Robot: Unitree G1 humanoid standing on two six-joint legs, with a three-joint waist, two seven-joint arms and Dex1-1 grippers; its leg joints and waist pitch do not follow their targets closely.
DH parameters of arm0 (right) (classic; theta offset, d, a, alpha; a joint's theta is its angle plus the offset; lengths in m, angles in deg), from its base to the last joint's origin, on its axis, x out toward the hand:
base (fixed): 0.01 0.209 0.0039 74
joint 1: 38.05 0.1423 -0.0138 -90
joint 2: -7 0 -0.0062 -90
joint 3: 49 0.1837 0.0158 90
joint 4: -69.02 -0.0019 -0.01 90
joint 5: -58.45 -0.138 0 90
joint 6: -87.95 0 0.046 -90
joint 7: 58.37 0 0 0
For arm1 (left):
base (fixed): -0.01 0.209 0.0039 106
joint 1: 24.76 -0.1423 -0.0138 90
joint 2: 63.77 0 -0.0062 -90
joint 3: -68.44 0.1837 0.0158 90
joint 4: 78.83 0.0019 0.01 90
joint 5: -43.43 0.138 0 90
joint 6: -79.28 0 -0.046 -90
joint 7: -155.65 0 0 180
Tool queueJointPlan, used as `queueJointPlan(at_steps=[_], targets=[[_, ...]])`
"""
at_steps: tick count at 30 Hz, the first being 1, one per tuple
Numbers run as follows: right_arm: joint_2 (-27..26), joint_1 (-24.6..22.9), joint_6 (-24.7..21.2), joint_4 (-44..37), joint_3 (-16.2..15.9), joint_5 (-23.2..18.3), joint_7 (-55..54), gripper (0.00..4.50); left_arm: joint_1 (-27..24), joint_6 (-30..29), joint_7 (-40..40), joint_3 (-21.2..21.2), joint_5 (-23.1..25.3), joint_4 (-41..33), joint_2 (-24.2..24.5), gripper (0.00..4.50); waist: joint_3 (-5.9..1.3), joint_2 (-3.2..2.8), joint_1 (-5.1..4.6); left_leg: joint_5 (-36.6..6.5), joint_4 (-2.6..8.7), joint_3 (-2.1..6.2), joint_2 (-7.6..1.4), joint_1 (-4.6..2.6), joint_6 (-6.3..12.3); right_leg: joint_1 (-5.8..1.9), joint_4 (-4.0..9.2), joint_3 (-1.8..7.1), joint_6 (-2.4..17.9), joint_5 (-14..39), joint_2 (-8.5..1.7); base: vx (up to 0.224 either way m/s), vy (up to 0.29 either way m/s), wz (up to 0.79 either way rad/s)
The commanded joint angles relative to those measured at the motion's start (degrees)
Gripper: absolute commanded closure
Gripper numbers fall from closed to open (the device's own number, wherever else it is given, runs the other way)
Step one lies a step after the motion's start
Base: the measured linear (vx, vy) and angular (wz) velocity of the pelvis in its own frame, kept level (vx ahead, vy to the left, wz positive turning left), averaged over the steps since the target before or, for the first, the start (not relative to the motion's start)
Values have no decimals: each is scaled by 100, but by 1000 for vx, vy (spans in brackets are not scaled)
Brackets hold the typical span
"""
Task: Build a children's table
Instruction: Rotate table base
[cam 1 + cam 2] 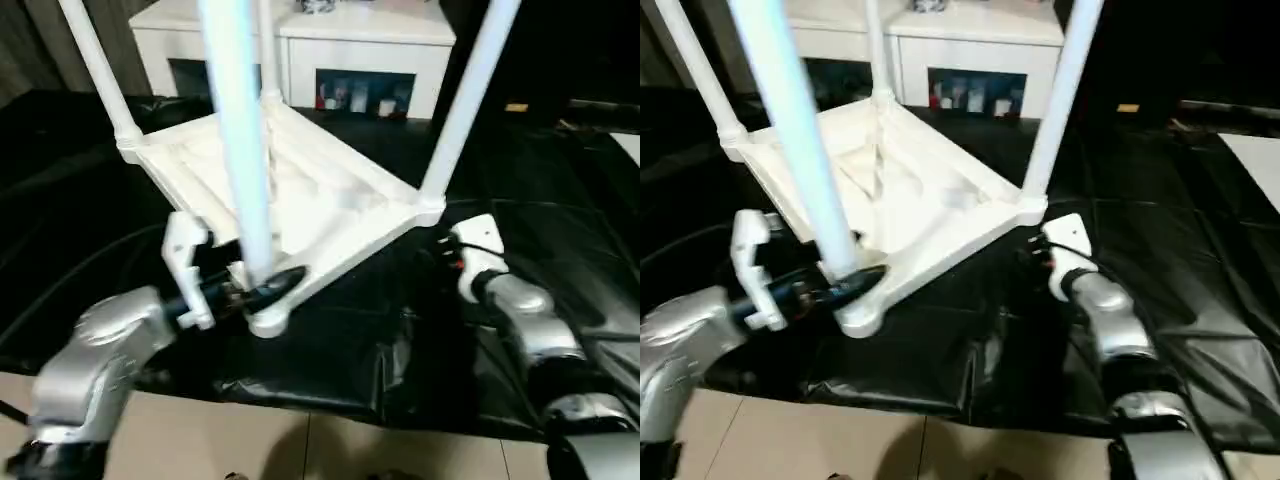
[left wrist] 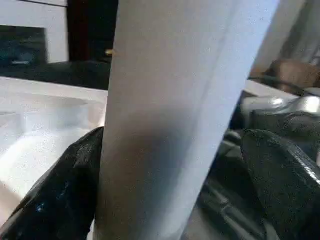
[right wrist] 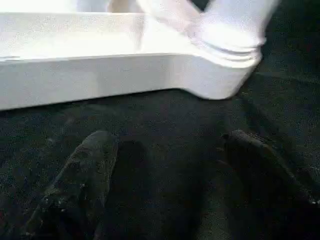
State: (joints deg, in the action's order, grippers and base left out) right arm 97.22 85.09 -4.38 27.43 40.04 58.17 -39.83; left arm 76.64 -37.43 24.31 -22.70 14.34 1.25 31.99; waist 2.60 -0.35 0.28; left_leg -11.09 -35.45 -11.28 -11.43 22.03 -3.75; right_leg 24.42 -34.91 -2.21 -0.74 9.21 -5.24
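The children's table lies upside down on a black sheet, its white ribbed tabletop (image 1: pixel 330 200) facing up. Legs stand in its corner sockets: the near leg (image 1: pixel 240 140), a left leg (image 1: pixel 100 65), a back leg (image 1: pixel 268 50) and a right leg (image 1: pixel 465 100). My left gripper (image 1: pixel 260 284) is open around the near leg's base just above its socket. In the left wrist view one finger (image 2: pixel 50 195) lies against the leg (image 2: pixel 170 110) and the other finger (image 2: pixel 285 175) stands clear of it. My right gripper (image 3: pixel 170 165) is open and empty, low over the sheet just short of the right corner socket (image 3: pixel 225 45).
A white cabinet (image 1: pixel 370 50) with dark doors stands behind the table. The black sheet (image 1: pixel 400 340) covers a raised surface under the table. Its near edge lies above the beige floor (image 1: pixel 250 440) in front of me.
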Motion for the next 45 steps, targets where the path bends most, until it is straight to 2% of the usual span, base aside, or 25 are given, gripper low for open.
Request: queueJointPlan(at_steps=[1,2,4,5,7,8,11,12,13,14,15,17,19,20,21,22,23,26,28,30,32,33,37,41,45], targets=[[-17,198,11,161,-67,83,-154,63,116,-12,79,184,28,16,-23,3,-392,27,0,-1120,427,25,-83,-76,217,-289,332,125,1369,1055,-117,0,0,0],[-87,372,39,410,-34,141,-424,63,194,19,44,249,115,79,-33,3,-385,84,-8,-1102,426,16,-89,-74,232,-286,332,127,1373,1063,-122,0,0,0],[-136,477,39,552,14,154,-616,63,232,15,30,279,122,83,-33,3,-382,43,5,-1124,416,9,-86,-99,203,-272,331,135,1359,1141,-129,0,0,0],[-203,602,24,704,104,124,-812,63,278,-39,1,299,82,46,-40,3,-377,133,-7,-1139,420,2,-88,-78,191,-289,337,133,1311,1180,-122,0,0,0],[-238,666,17,781,144,102,-882,63,301,-87,4,317,47,0,-45,3,-374,94,14,-1179,421,7,-91,-102,148,-273,327,138,1269,1269,-133,0,0,0],[-281,762,49,859,186,81,-979,63,316,-242,-16,358,-50,-201,-52,3,-367,132,13,-1197,426,6,-102,-99,121,-272,311,136,1248,1291,-132,0,0,0],[-340,855,45,926,266,34,-1089,63,256,-540,-21,448,-242,-610,-45,3,-371,146,20,-1096,426,4,-107,-100,78,-274,288,138,1218,1113,-127,0,0,0],[-349,889,53,963,266,32,-1106,63,231,-663,-51,490,-339,-792,-33,3,-306,182,11,-1122,447,-3,-104,-80,98,-244,315,140,1199,1120,-113,0,0,0],[-350,900,57,974,264,31,-1110,63,224,-706,-66,504,-374,-857,-28,3,-320,176,12,-1126,442,1,-108,-86,83,-260,285,143,1205,1065,-115,0,0,0],[-383,941,89,1043,259,23,-1119,63,208,-823,-101,590,-460,-1072,-23,3,-272,187,8,-1152,453,-2,-106,-74,84,-244,289,148,1202,1041,-107,0,0,0],[-394,952,99,1060,258,18,-1116,63,205,-865,-116,618,-491,-1147,-24,3,-280,190,8,-1137,447,-5,-102,-78,80,-245,283,150,1211,997,-106,0,0,0],[-429,973,138,1072,265,10,-1058,63,254,-1072,-224,695,-649,-1425,-91,3,-175,238,-3,-1160,469,-14,-98,-55,98,-207,299,159,1195,929,-87,0,0,0],[-438,986,158,1084,266,22,-1060,63,302,-1151,-276,719,-703,-1514,-142,3,-161,246,-4,-1234,475,-7,-102,-63,63,-212,300,160,1186,1010,-90,0,0,0],[-464,1010,204,1118,297,-9,-1008,63,423,-1196,-345,803,-672,-1559,-246,3,-115,250,-8,-1291,484,-7,-105,-62,37,-200,313,165,1179,1049,-88,0,0,0],[-464,1010,204,1118,297,-9,-1008,63,423,-1196,-345,803,-672,-1559,-246,3,-112,252,-7,-1329,481,-9,-103,-70,26,-198,320,166,1171,1091,-87,0,0,0],[-507,1008,235,1084,298,-24,-965,63,554,-1227,-419,902,-635,-1545,-349,3,-90,280,-21,-1349,486,-9,-107,-64,14,-200,324,169,1174,1119,-92,0,0,0],[-536,1017,259,1069,299,-42,-920,63,636,-1241,-448,956,-623,-1518,-393,3,-84,270,-6,-1340,480,-6,-103,-75,6,-199,323,171,1164,1138,-98,0,0,0],[-614,976,266,951,261,-68,-800,63,821,-1193,-514,1120,-540,-1400,-569,3,-60,293,-28,-1277,484,-2,-102,-51,14,-218,320,176,1166,1098,-106,0,0,0],[-665,939,268,892,246,-89,-684,63,922,-1153,-570,1222,-489,-1307,-691,3,-74,289,-47,-1195,478,3,-105,-42,38,-238,309,176,1197,1026,-114,0,0,0],[-728,879,293,831,194,-74,-547,63,1078,-1015,-629,1408,-273,-1102,-849,3,-69,276,-51,-1198,475,-5,-113,-65,61,-218,323,175,1243,990,-103,0,0,0],[-776,828,283,763,161,-76,-467,63,1198,-898,-658,1542,-112,-913,-981,3,-64,284,-71,-1191,480,-3,-112,-41,74,-240,325,178,1264,964,-110,0,0,0],[-786,822,283,756,155,-77,-445,63,1230,-864,-662,1568,-90,-864,-1011,3,-63,283,-68,-1216,477,-5,-114,-53,76,-233,333,181,1261,996,-113,0,0,0],[-849,721,265,608,39,-54,-195,63,1421,-719,-705,1759,13,-585,-1260,3,-94,265,-82,-1181,468,0,-120,-57,84,-253,323,181,1323,893,-121,0,0,0],[-920,636,262,500,-21,-42,14,63,1553,-520,-692,1883,167,-282,-1453,3,-109,268,-103,-1169,467,5,-126,-47,150,-274,331,179,1422,842,-130,0,0,0],[-1037,461,236,229,-166,-58,349,63,1721,-272,-677,2063,294,63,-1800,3,-153,249,-99,-1074,450,2,-134,-55,221,-297,311,179,1536,630,-134,0,0,0]])
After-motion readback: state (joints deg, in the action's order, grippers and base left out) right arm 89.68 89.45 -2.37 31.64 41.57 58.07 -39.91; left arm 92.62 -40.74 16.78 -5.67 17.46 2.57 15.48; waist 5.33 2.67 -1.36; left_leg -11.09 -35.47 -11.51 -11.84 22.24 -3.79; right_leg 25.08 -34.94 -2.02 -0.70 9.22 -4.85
